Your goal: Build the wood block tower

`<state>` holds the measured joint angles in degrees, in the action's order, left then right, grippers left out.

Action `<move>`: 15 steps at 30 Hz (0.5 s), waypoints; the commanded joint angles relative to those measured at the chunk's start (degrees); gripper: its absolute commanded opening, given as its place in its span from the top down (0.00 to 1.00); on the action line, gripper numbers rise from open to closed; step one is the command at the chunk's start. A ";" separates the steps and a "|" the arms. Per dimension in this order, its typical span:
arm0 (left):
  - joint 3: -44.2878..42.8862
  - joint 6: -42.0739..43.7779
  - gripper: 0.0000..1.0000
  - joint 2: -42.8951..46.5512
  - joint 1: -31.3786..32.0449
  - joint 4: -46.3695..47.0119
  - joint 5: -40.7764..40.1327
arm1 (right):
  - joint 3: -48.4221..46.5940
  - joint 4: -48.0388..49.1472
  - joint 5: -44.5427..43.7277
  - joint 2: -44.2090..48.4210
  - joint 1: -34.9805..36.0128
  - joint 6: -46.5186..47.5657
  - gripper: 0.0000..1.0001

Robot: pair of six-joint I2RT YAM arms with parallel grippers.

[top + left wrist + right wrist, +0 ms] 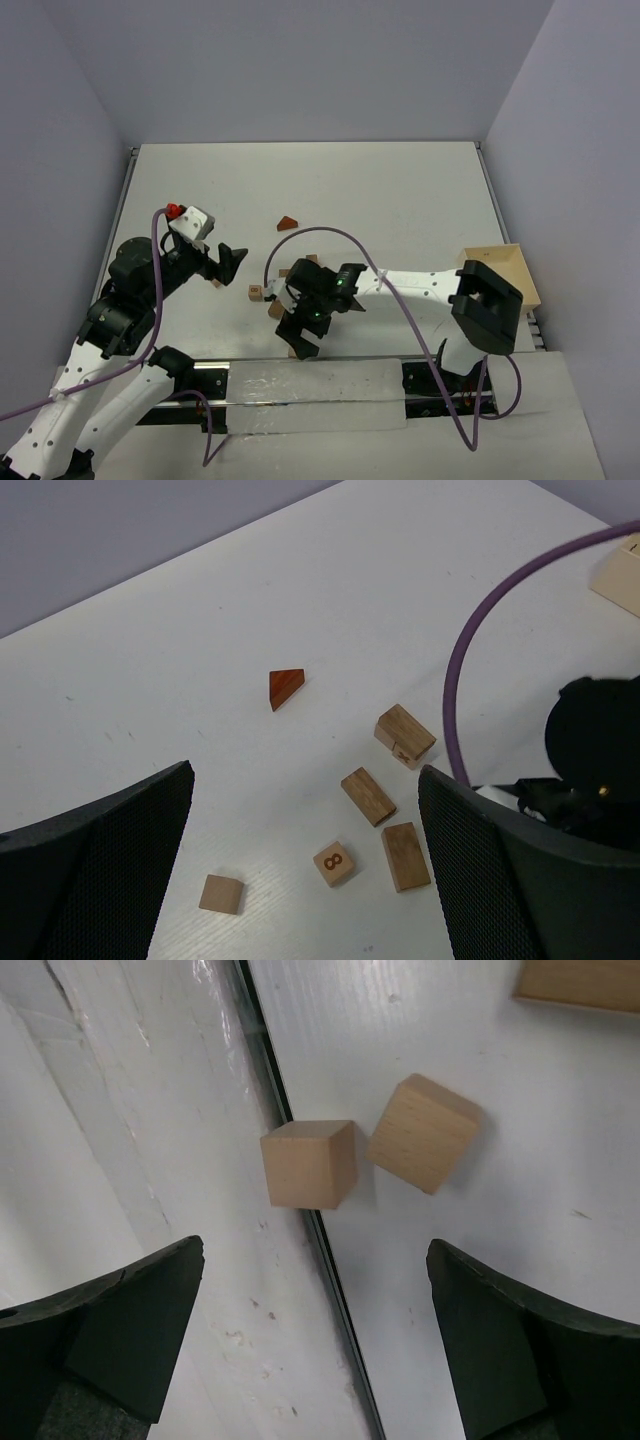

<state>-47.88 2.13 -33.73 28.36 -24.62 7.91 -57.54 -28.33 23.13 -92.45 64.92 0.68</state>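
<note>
No stacked tower shows; the wood blocks lie loose on the white table. In the left wrist view I see a reddish-brown wedge (pixel 285 687), a tan block (pixel 405 735), two short bricks (pixel 368 796) (pixel 405 856), a cube marked "8" (pixel 333 863) and a small tan square (pixel 221 893). My left gripper (pixel 305 780) (pixel 228 262) is open and empty above them. My right gripper (pixel 315 1250) (pixel 300 335) is open and empty over the table's near edge. Just beyond its fingertips sit two tan cubes (pixel 308 1163) (pixel 423 1132), close together.
The left cube sits on the dark seam (pixel 330 1290) between the table and the near rail. A pale wooden tray (pixel 500 270) stands at the right edge. A purple cable (pixel 340 235) arcs over the blocks. Another block edge (pixel 580 982) shows at the top right.
</note>
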 commanded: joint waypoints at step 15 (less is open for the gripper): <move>-2.22 -0.13 0.01 -1.36 -0.60 2.49 1.41 | -6.06 3.26 -4.65 -2.13 -2.17 -1.15 0.12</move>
<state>-47.88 2.13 -35.00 28.23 -24.60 8.33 -60.47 -27.65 19.96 -92.60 62.63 0.84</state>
